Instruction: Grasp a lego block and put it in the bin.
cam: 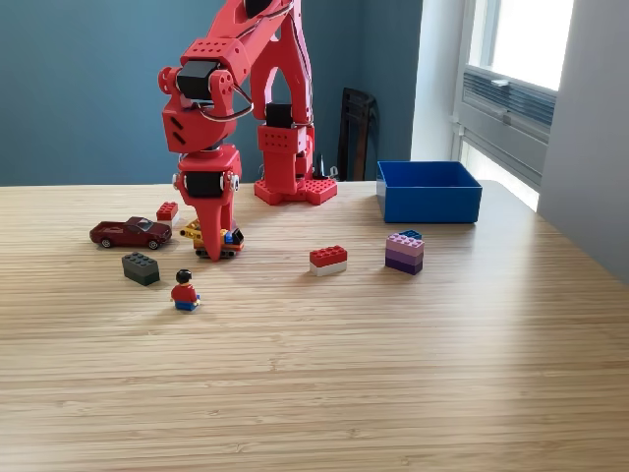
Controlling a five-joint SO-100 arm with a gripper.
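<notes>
Red arm bent over, claw (215,248) pointing straight down.

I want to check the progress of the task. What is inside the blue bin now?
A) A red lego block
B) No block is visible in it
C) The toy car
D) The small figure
B: the bin shows only blue inner walls, though its floor is partly hidden; the red and white block, toy car and figure all lie on the table.
</notes>
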